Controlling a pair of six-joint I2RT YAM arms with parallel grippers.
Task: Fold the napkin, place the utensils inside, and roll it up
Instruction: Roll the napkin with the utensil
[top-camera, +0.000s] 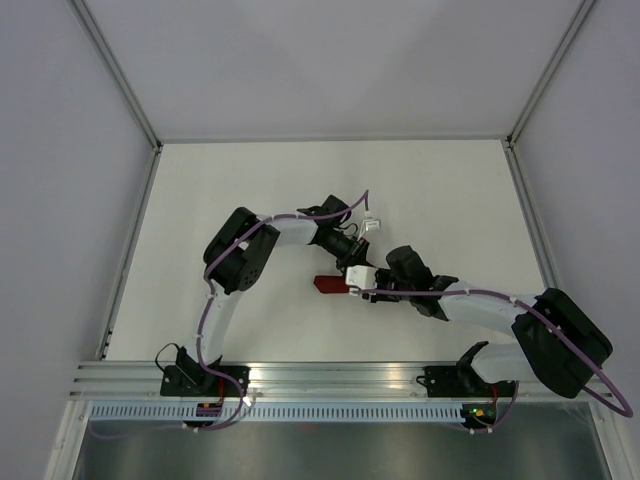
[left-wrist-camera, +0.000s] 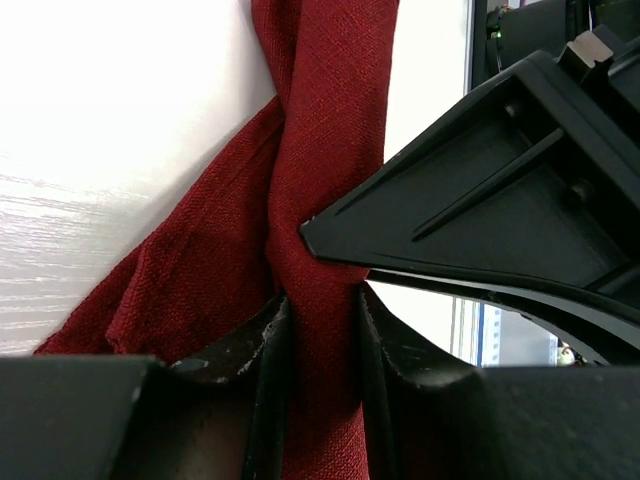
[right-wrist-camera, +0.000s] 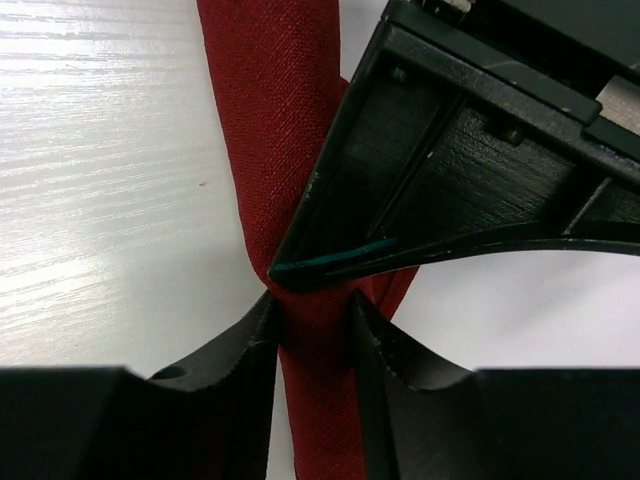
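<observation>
The rolled napkin (left-wrist-camera: 325, 150) is pinched between the narrowly parted fingers of the left gripper (left-wrist-camera: 318, 345) and likewise clamped by the right gripper (right-wrist-camera: 312, 335), both crossed over it on the table (right-wrist-camera: 100, 150).

top: high, looking down, far | wrists: very close, seemingly facing each other | shared: napkin (left-wrist-camera: 320, 150)
</observation>
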